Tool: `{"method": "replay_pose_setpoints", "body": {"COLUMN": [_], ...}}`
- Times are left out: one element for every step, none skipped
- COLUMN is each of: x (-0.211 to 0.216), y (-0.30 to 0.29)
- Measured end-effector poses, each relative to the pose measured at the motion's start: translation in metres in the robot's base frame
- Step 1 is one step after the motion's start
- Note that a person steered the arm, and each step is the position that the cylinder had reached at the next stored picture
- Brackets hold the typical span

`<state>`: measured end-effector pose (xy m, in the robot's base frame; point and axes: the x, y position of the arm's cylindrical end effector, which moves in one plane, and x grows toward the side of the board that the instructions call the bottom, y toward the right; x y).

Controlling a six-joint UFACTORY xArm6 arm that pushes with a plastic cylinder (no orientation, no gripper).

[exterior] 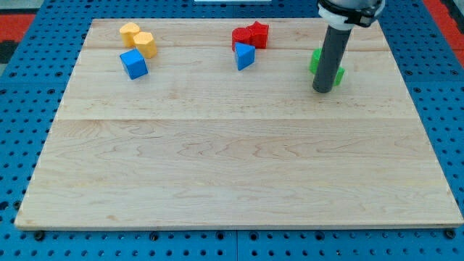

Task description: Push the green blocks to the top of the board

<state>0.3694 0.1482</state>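
- The rod is carrying no claw; its tip (322,90) is resting at the lower edge of the green blocks (316,61), upper right of the wooden board (232,167).
- It seems to be lining up a shove; next it would be needing a steady push toward the frame's top.

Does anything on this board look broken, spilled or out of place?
Nothing stands out. The blocks sit in tidy clusters near the board's top: yellow blocks, blue cube, red blocks, blue triangle. My tip partly hides the green blocks.
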Motion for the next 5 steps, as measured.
{"method": "replay_pose_setpoints", "body": {"x": [-0.025,-0.051,-0.061,-0.061,-0.063], "y": [0.0,0.0,0.023,0.058,0.058]}}
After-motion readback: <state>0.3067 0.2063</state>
